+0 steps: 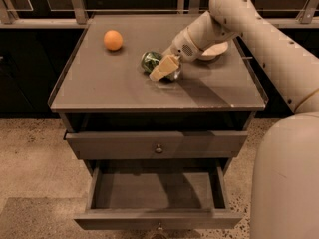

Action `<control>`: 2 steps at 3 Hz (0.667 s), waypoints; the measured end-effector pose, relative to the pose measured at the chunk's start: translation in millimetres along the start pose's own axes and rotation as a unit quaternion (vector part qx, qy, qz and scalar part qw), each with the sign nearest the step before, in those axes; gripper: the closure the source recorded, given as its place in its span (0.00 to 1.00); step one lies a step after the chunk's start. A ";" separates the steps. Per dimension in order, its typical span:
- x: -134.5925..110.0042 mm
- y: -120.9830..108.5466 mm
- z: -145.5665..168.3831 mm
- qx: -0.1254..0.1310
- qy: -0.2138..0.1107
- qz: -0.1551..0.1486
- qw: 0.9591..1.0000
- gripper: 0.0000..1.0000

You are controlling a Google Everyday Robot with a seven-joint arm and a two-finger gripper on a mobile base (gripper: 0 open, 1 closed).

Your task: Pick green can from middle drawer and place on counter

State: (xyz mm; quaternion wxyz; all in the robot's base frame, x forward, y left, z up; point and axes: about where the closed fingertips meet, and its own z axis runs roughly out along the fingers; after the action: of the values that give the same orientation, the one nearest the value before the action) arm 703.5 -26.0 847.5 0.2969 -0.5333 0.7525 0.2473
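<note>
Gripper [167,68] down at the counter [99,91], to the right of the orange ball [113,40] and a little nearer the front edge than it. Clamped on its load or let go: cannot tell.

Right between its fingers, the green can [149,59]. Can on its side, resting on the counter or just above it, between the gripper's fingers, well apart from the ball. Long axis seemingly slanted from far-left to near-right, roughly across the forearm, one end turned toward the ball. Only one arm, so no choice of hand.

Farther from the ball, behind the wrist, a white bowl [217,50]. Below the ball and forward, the topmost drawer [124,146] closed or nearly so. Beneath that, the middle drawer [154,190] pulled out, nothing seen inside.

Whether the fingers are still closing on the can, to take hold of it: cannot tell.
</note>
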 end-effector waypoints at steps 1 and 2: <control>0.0 0.0 0.0 0.000 0.000 0.000 1.000 0.88; 0.0 0.0 0.1 0.000 0.000 0.000 1.000 1.00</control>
State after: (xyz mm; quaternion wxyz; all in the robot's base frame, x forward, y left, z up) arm 703.5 -26.0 847.4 0.2969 -0.5333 0.7525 0.2474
